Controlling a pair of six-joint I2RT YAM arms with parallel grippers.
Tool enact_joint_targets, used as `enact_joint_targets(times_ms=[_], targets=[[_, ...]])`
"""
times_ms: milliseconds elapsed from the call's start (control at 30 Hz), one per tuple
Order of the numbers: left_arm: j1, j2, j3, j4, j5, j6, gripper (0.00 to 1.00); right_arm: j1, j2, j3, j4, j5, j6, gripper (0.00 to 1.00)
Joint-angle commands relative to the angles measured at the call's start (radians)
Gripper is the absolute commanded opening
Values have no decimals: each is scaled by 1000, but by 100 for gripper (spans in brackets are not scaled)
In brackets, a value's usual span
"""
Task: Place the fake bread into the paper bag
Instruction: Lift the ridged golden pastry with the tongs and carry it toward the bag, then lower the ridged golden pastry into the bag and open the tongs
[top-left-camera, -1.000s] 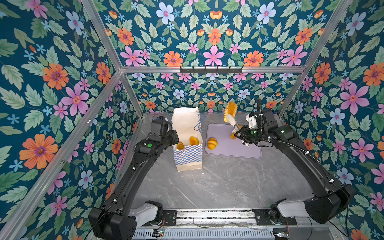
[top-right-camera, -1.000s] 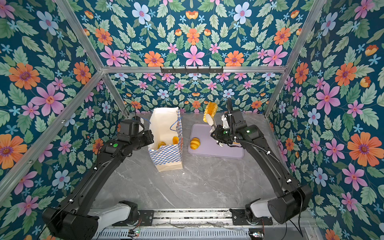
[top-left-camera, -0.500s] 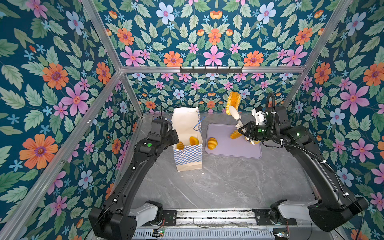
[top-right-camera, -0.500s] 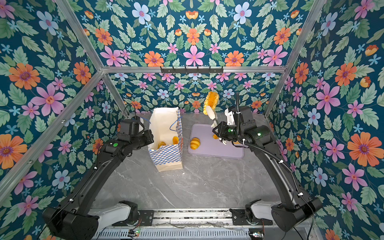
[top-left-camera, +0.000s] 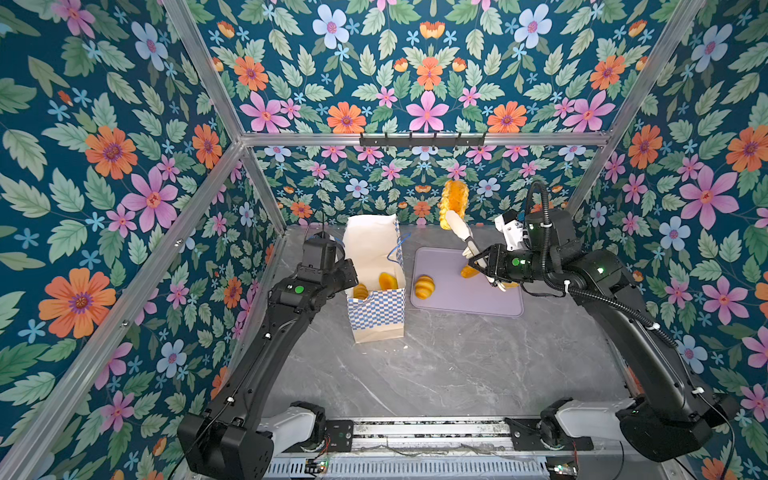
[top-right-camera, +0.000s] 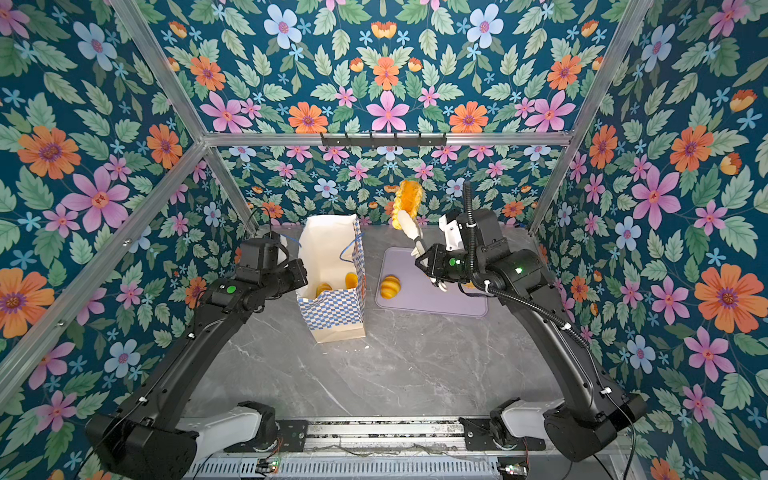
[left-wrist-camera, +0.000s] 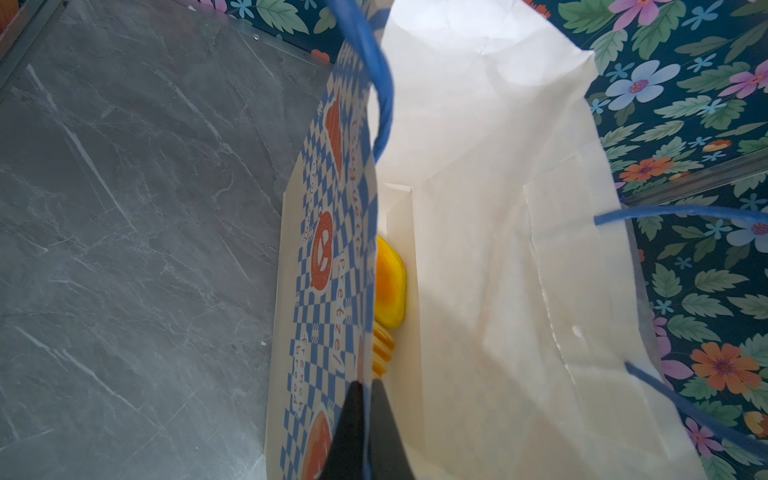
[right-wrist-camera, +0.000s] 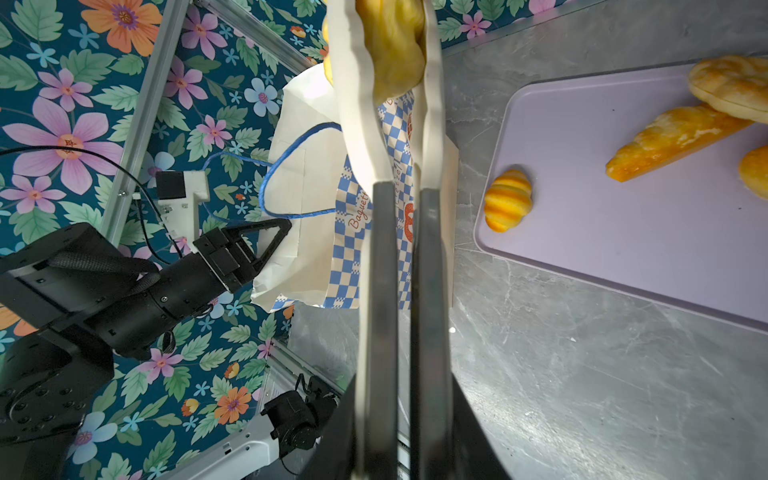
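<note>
Floral wallpaper boxes in a grey marbled worktop (top-left-camera: 436, 374), and on it I'm running the bread job. One ridged, glossy golden long loaf (top-left-camera: 454, 201) hangs high in the air on the tray's side of the bag, pinched at its lower end between the cream tips of grey-handled tongs (right-wrist-camera: 380, 270). I judge it is held that high so it can clear the rim of the tall cream paper bag with its blue-checkered band (top-left-camera: 376, 316). That bag stands just beside the flat lilac tray (top-left-camera: 457, 309). Inside it lie two golden pieces (top-left-camera: 387, 280). A striped croissant-like bun (top-left-camera: 424, 286) and three more pieces (right-wrist-camera: 673, 143) wait on the tray.

My right claw (top-left-camera: 485, 268) is closed narrow on the tongs, squeezing them, and touches no bread itself. My left claw (left-wrist-camera: 362, 395) is clamped fully on the bag's checkered wall. I reckon that is to keep the mouth open and the bag from tipping.
</note>
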Motion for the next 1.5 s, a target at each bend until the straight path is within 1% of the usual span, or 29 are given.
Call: enact_joint_targets(times_ms=[0, 467, 1000, 1467], targets=[[0, 2, 9, 18, 2, -1, 5, 20, 8, 25, 27, 14, -17, 24], [0, 6, 15, 19, 7, -1, 4, 102, 52, 96, 30, 18, -7, 24], [0, 0, 7, 21, 9, -3, 4, 284, 227, 258, 28, 43, -1, 23], [0, -11, -5, 23, 4, -2, 4, 357, 329, 318, 27, 42, 16, 23]])
